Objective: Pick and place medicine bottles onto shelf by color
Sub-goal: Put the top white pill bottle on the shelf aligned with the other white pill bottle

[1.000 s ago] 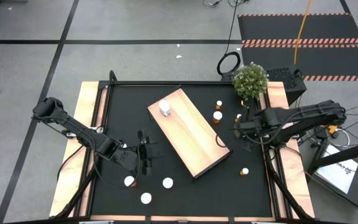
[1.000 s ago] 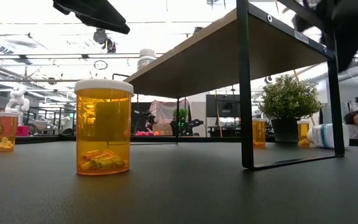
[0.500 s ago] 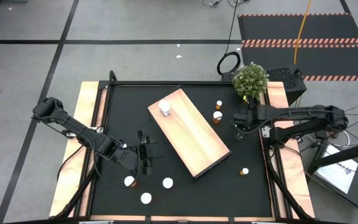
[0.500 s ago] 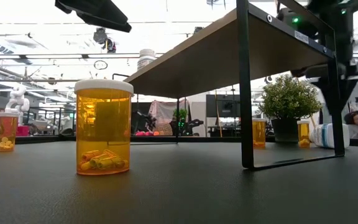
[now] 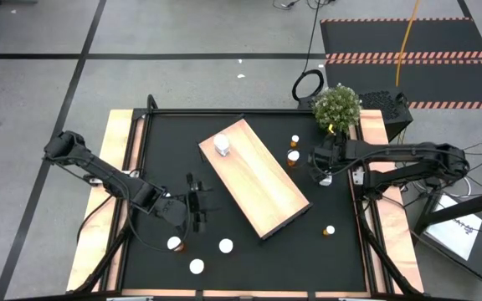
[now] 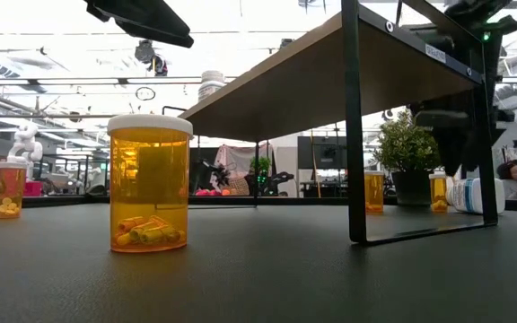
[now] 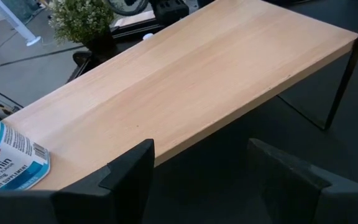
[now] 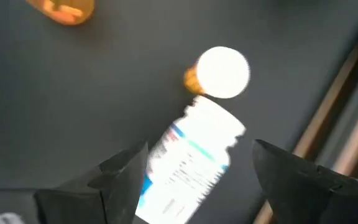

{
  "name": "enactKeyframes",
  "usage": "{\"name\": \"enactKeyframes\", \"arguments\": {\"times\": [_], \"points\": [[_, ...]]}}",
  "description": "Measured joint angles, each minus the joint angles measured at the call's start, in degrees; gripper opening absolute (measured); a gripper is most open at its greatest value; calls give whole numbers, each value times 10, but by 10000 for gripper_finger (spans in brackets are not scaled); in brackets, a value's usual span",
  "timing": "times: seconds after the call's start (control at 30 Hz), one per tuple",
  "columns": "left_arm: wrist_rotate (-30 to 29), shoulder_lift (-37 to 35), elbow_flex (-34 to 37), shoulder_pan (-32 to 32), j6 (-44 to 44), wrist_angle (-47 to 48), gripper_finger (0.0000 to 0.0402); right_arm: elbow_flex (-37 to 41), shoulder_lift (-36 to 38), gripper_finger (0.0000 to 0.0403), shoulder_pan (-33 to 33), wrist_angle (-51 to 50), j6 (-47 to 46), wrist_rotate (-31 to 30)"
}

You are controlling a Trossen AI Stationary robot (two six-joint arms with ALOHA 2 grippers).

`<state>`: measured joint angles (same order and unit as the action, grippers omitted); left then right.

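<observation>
The shelf [image 5: 255, 177] stands slantwise across the middle of the tabletop [image 5: 166, 142] on thin black legs. One white bottle [image 5: 223, 145] rests on the shelf's far end.

The right gripper [image 5: 322, 164] hangs near the tabletop's right edge, close to the potted plant [image 5: 336, 108] at the far right corner. Its fingers [image 8: 120, 171] are spread wide, empty, straddling a white labelled bottle [image 8: 191, 163] that lies on its side on the black surface. An upright small orange bottle [image 8: 219, 73] stands just beside that bottle's cap end.

Two more orange bottles [image 5: 293, 156] stand between the shelf and the right gripper, and another [image 5: 330, 230] stands near the right edge toward the front.

The left gripper [image 5: 197, 206] waits near the front left, fingers apart and empty, pointed at the shelf. Three white-capped bottles [image 5: 197, 266] stand near the front edge.
</observation>
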<state>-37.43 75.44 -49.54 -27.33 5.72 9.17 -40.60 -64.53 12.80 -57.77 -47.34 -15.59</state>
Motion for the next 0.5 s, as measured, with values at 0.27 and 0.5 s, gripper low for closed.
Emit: {"name": "enactKeyframes", "arguments": {"times": [0.27, 0.5], "points": [[0, 0, 0, 0, 0, 0, 257, 43, 0, 283, 0, 53, -14, 4], [0, 0, 0, 0, 0, 0, 257, 60, 0, 283, 0, 61, -26, 5]]}}
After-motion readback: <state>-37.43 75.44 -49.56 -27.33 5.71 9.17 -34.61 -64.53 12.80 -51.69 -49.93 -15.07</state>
